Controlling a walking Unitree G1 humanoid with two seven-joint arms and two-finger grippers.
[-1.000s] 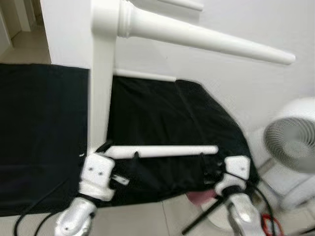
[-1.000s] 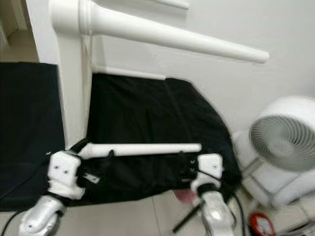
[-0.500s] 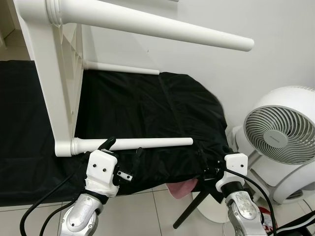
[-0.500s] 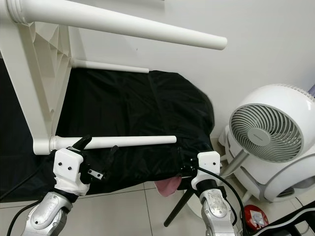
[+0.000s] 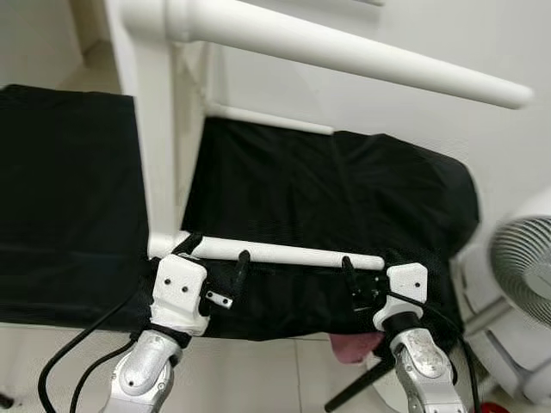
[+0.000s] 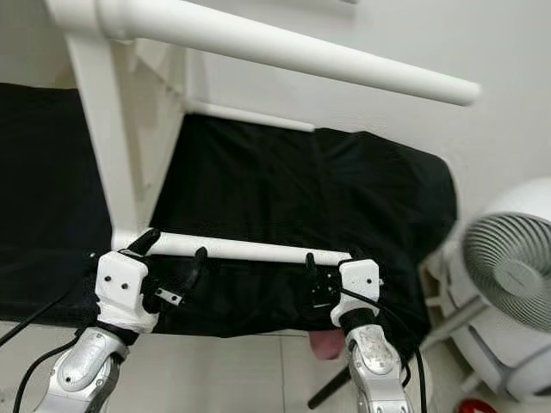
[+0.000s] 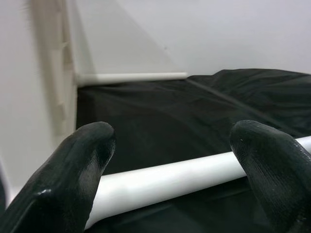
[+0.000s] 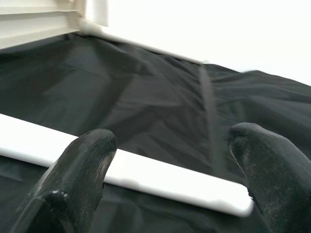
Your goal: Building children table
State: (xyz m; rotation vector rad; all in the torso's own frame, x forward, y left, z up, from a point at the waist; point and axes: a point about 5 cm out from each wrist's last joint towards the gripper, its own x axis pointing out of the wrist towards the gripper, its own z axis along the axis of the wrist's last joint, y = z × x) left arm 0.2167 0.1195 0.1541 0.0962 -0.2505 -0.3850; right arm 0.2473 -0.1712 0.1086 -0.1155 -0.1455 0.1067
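The white children's table (image 5: 160, 146) lies on its side on a black cloth (image 5: 327, 194), its legs pointing right. The near lower leg (image 5: 293, 255) runs level just above the cloth. My left gripper (image 5: 213, 256) is open at the leg's base, both fingers on the same side of it; in the left wrist view the leg (image 7: 165, 182) runs crosswise behind the fingers (image 7: 73, 179). My right gripper (image 5: 360, 277) is open at the leg's free end (image 8: 228, 199). The upper leg (image 5: 362, 53) juts out overhead. A far leg (image 5: 271, 119) lies along the wall.
A white fan (image 5: 527, 277) stands on the floor at the right, close to my right arm. Something pink (image 5: 351, 346) and a black stand leg (image 5: 353, 391) sit under the cloth's front edge. A white wall rises behind, with tiled floor below.
The whole picture has shifted with the camera. The lower leg's free end now lies closer to my right gripper than half a second ago. Both grippers stay open.
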